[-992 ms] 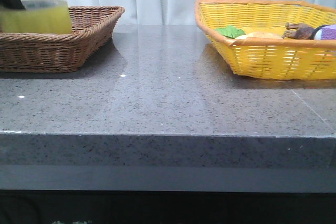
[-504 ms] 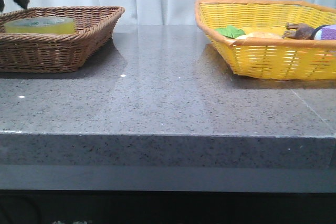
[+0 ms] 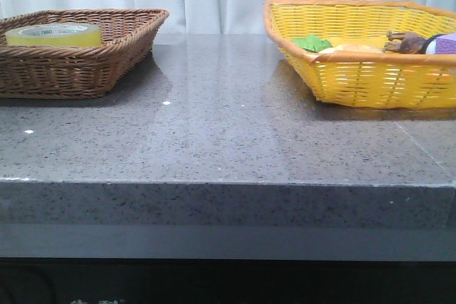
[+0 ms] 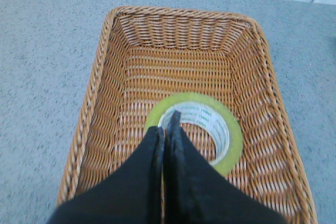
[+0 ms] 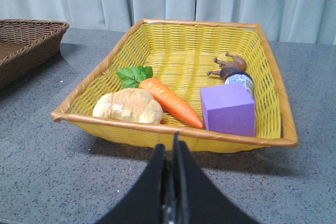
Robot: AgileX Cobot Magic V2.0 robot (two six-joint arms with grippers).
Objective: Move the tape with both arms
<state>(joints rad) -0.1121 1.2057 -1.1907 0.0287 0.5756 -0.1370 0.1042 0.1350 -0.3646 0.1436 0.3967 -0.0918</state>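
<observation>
The tape (image 3: 53, 34), a yellow-green roll with a white core and green lettering, lies flat in the brown wicker basket (image 3: 107, 58) at the far left of the table. In the left wrist view the tape (image 4: 231, 135) rests on the basket floor, and my left gripper (image 4: 167, 124) is shut and empty above its near edge. My right gripper (image 5: 170, 145) is shut and empty over the grey table, just short of the yellow basket (image 5: 173, 132). Neither gripper shows in the front view.
The yellow basket (image 3: 370, 80) at the far right holds a purple block (image 5: 228, 109), a carrot (image 5: 170, 100), a bread roll (image 5: 128, 106), green leaves (image 5: 134, 74) and a small brown animal figure (image 5: 228, 65). Grey stone table (image 3: 228, 126) lies between the baskets. White curtain behind.
The left gripper carried the tape above the brown basket, set it down inside, let go and rose out of the front view. The tape now lies flat in the basket.
</observation>
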